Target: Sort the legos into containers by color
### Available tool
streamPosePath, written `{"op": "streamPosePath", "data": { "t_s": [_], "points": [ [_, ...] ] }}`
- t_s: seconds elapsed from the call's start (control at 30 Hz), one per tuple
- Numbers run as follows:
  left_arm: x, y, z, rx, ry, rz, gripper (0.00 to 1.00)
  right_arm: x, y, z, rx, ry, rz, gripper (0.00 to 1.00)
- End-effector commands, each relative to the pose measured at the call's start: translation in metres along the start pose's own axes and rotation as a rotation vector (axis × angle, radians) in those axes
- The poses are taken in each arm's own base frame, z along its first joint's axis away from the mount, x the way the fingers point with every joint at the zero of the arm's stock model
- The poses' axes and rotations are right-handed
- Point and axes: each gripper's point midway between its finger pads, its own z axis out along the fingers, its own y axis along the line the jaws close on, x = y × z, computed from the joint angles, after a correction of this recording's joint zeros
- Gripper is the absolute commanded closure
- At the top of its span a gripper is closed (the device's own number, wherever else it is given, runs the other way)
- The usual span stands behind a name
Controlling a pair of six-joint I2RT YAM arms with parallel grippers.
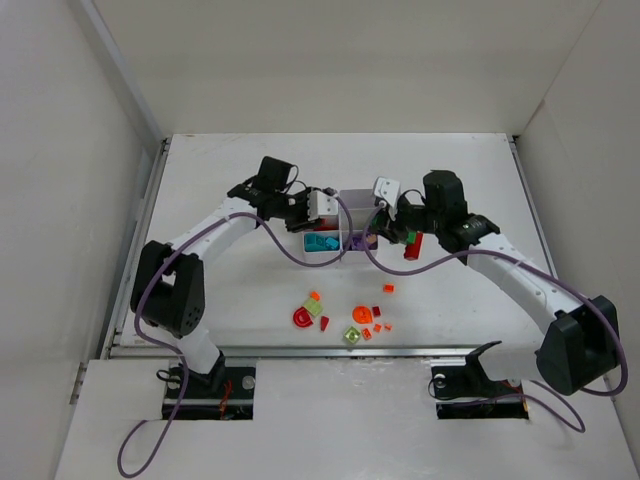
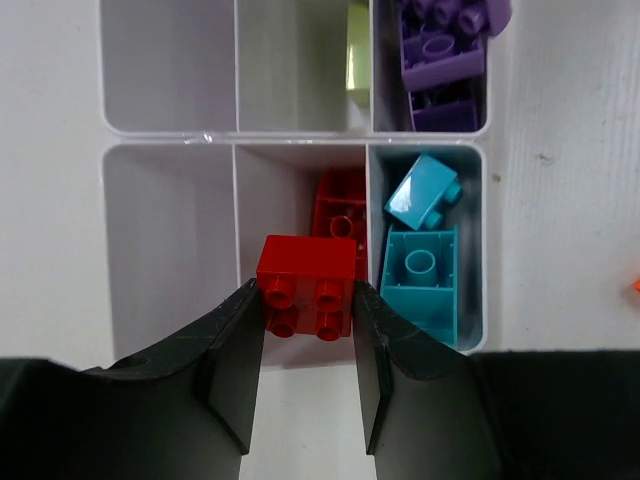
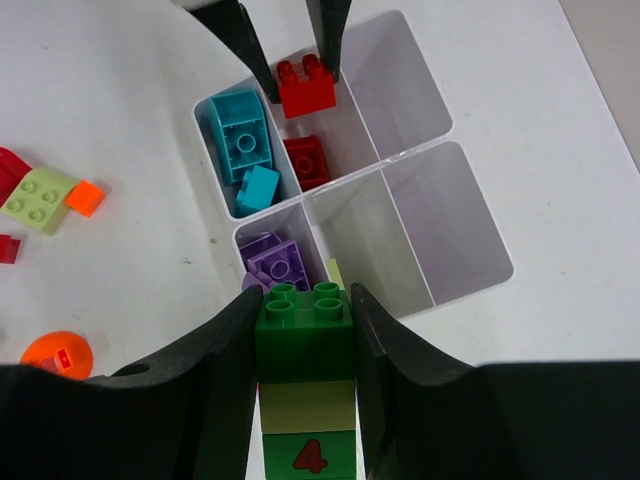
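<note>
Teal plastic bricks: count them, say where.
2, both in one corner compartment of the white plastic organiser: larger brick flat, smaller brick tilted. Others may hide beneath.

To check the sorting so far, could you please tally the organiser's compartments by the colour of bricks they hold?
With teal bricks: 1
With a red brick: 1
With purple bricks: 1
With a lime green piece: 1
Empty compartments: 2
Total: 6

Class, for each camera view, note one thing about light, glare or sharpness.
Top view: soft, even light, weak shadows; the loose bricks are too small for detail. Left wrist view: a pale sheen on the tilted teal brick; the held red brick is sharp. Right wrist view: the green brick is sharp.
</note>
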Motion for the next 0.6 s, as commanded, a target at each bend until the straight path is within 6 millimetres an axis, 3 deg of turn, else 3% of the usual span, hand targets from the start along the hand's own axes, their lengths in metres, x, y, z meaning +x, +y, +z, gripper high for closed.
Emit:
{"op": "streamPosePath", "data": {
  "t_s": [0.0,0.1,0.23,0.27,0.43,0.57],
  "points": [
    [-0.004,0.020,-0.005,-0.091,0.004,0.069,0.92,-0.009,-0.009,-0.004,0.028,-0.028,-0.007,1.00],
    [-0.001,0.022,0.001,-0.094,0.001,0.037,0.88,-0.010,-0.008,-0.003,0.020,-0.033,-0.007,1.00],
    [0.003,0.024,0.003,-0.101,0.008,0.018,0.61,-0.010,-0.006,-0.003,0.012,-0.039,0.002,1.00],
    [0.003,0.024,0.003,-0.101,0.008,0.018,0.43,-0.007,-0.004,-0.003,0.008,-0.033,0.007,1.00],
    [0.001,0.014,0.002,-0.051,0.006,0.011,0.09,-0.010,-0.004,-0.005,0.012,-0.039,0.002,1.00],
    [-0.013,0.013,-0.004,-0.028,-0.027,0.011,0.07,-0.021,-0.006,-0.008,0.015,-0.064,-0.006,1.00]
  ]
}}
